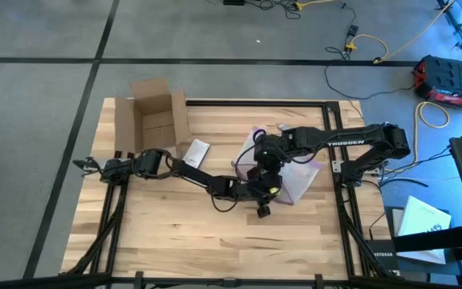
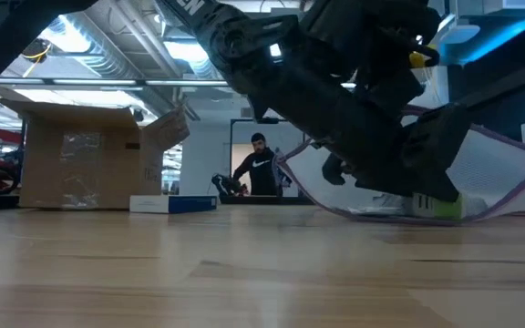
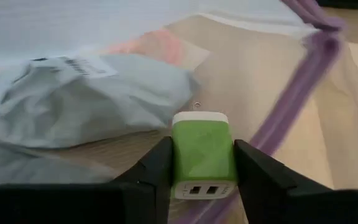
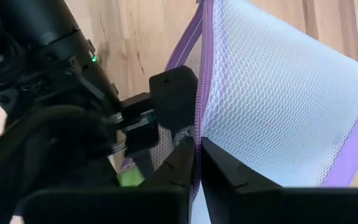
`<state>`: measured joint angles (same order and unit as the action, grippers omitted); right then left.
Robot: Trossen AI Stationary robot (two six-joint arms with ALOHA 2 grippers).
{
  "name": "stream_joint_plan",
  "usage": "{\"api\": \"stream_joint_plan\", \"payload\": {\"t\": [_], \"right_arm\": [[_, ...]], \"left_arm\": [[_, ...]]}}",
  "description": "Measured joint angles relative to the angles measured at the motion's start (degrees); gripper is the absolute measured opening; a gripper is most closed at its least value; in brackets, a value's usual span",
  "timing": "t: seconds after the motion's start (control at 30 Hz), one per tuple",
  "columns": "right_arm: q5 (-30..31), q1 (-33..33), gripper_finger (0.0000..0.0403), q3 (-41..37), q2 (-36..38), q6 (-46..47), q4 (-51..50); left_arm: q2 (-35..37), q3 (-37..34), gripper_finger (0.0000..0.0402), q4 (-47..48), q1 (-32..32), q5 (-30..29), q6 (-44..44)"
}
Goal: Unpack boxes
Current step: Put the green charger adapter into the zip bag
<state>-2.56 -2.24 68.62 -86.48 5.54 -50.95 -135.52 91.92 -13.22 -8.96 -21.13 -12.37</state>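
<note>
The brown cardboard box (image 1: 151, 119) stands open on its base at the table's far left; it also shows in the low view (image 2: 80, 155). A clear mesh bag with a purple zip edge (image 1: 295, 168) lies mid-table. My left gripper (image 1: 271, 191) is at the bag's near-left side, shut on a small green and white charger block (image 3: 202, 152). My right gripper (image 1: 258, 165) is just beyond it, shut on the bag's purple zip edge (image 4: 199, 93). My left gripper pinches the green charger's two side faces (image 3: 178, 158) between its two fingers, coming at a downward slant from the table's left. The charger's white end points into the bag. In the low view the charger (image 2: 440, 208) sits just above the table at the bag's mouth. My right gripper pinches the bag's purple zip edge (image 4: 197, 134) between its two fingers, coming from above. That edge is raised off the table, so the bag's mouth (image 2: 481, 137) stands open, while the bag's far part lies on the table.
A small white and blue packet (image 1: 196, 150) lies near the box, also in the low view (image 2: 171, 203). A pale wrapped item (image 3: 86, 93) lies inside the bag. A person (image 2: 258, 169) stands far behind the table. The near half of the table shows bare wood.
</note>
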Motion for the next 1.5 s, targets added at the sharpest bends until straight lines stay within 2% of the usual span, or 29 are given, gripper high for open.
{"api": "stream_joint_plan", "payload": {"t": [0.13,0.3,0.7,0.9,1.07,1.2,1.27,1.43,1.5], "right_arm": [[0.0,0.0,0.0010,0.0,0.0,0.0,0.0],[0.0,0.0,0.0010,0.0,0.0,0.0,0.1],[0.0,0.0,0.0010,0.0,0.0,0.0,0.3],[0.0,0.0,0.0010,0.0,0.0,0.2,0.6],[0.0,0.0,0.0010,0.0,0.1,0.1,1.0],[0.0,-0.1,0.0010,0.0,0.1,0.1,2.0],[0.0,0.0,0.0010,0.0,0.1,0.1,2.5],[0.0,0.0,0.0010,0.1,0.1,0.1,3.6],[0.0,0.0,0.0010,0.1,0.1,0.1,3.5]], "left_arm": [[0.0,0.0,0.0119,-0.8,0.0,-1.1,-2.4],[0.0,0.0,0.0119,-0.5,0.0,-1.2,0.6],[0.3,-0.1,0.0119,2.0,-1.8,-0.4,0.7],[2.9,-7.6,0.0119,-6.9,-2.9,-0.8,-2.4],[6.0,-15.6,0.0119,-16.5,-3.5,-6.0,-5.0],[6.5,-19.6,0.0119,-18.8,-3.8,-11.1,-11.9],[6.6,-20.4,0.0119,-21.6,-3.5,-11.9,-14.2],[6.7,-20.5,0.0119,-29.2,-2.6,-12.3,-11.9],[6.8,-20.3,0.0119,-30.0,-1.8,-12.6,-13.9]]}}
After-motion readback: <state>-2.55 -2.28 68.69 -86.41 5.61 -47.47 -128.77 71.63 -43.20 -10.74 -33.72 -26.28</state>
